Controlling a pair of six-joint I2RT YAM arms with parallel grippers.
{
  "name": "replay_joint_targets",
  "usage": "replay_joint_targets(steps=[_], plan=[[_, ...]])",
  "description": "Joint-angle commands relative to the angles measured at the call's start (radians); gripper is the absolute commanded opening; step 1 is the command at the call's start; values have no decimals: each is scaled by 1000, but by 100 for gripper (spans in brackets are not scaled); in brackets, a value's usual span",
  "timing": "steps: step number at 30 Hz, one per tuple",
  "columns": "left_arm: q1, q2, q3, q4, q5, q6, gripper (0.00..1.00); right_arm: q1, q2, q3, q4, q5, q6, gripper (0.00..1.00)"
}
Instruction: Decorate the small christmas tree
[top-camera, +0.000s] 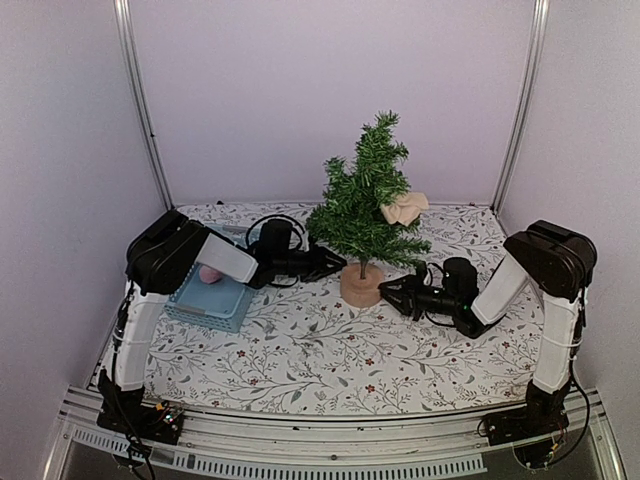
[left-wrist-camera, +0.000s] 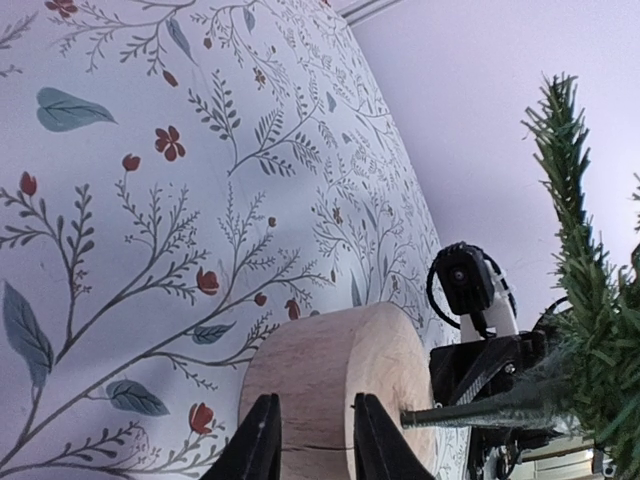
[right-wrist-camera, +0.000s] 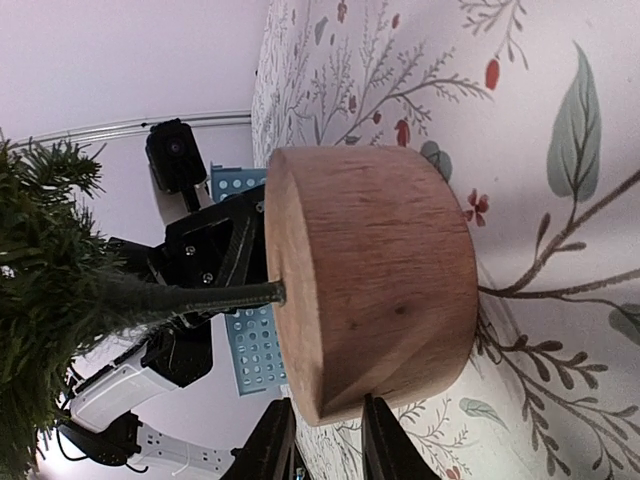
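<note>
Left gripper (top-camera: 338, 263) and right gripper (top-camera: 388, 291), jaws apart, flank one small christmas tree (top-camera: 365, 200).

Top view: high at the near side, looking down and far across the whole bench (top-camera: 300, 350).
Left wrist: low, near, facing right at the tree base (left-wrist-camera: 330, 380), right arm (left-wrist-camera: 480, 300) beyond.
Right wrist: low, near, facing left, left arm (right-wrist-camera: 125, 375) beyond.
Shared: tree base, bench.

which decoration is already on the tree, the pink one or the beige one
The beige one, up in the right-hand branches of the small christmas tree. The pink one lies in the blue basket on the left.
</note>
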Motion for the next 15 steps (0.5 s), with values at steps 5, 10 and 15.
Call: replay_joint_targets(steps=[5, 10, 15], plan=[[-11, 7, 6, 40, 61, 11, 26, 5, 58, 44, 38, 40, 25, 25], [-28, -47, -74, 38, 71, 40, 23, -1, 74, 73, 22, 37, 15, 25], [-32, -107, -181, 79, 65, 36, 22, -18, 81, 89, 6, 30, -2, 25]])
